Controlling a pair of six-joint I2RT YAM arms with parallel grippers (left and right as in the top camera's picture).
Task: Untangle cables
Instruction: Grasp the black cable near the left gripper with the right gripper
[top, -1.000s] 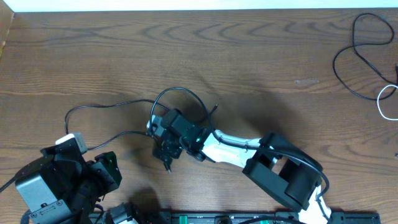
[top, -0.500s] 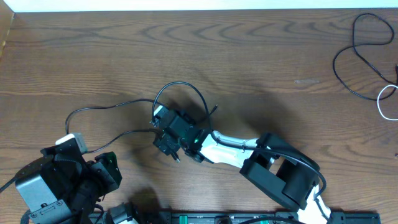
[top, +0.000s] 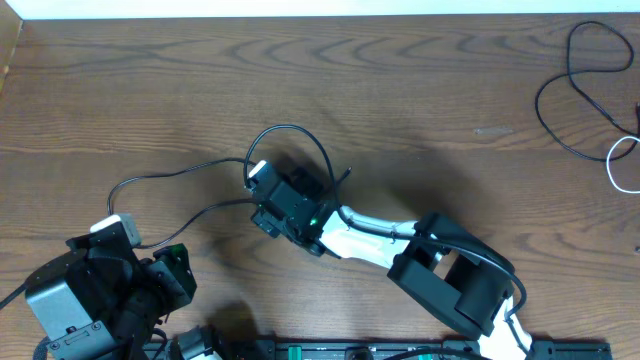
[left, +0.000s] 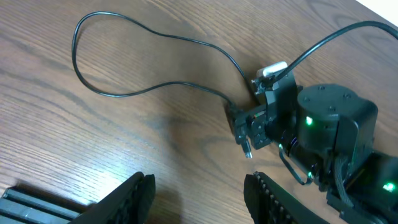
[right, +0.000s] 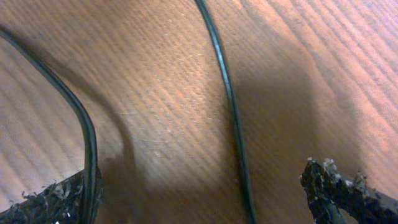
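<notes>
A thin black cable (top: 180, 170) lies left of centre and curls into a loop (top: 300, 135) by my right gripper (top: 265, 212). In the left wrist view the same cable (left: 124, 37) forms a wide loop ending at the right gripper (left: 247, 134). In the right wrist view the right gripper (right: 199, 199) is open and low over the table. One black strand (right: 227, 106) runs between its fingers and another (right: 84, 127) passes along the left finger. My left gripper (left: 199, 196) is open and empty, near the front left (top: 172, 270). Another black cable (top: 575, 85) and a white cable (top: 622, 165) lie far right.
The wooden table (top: 420, 80) carries nothing else. Its far edge runs along the top and a black rail (top: 400, 350) lies along the front edge. The right arm's body (top: 450, 275) stretches across the front middle.
My right gripper has moved away from the front edge, onto the cable loop, and the loop has shifted slightly toward the far side. The left arm has stayed put.
</notes>
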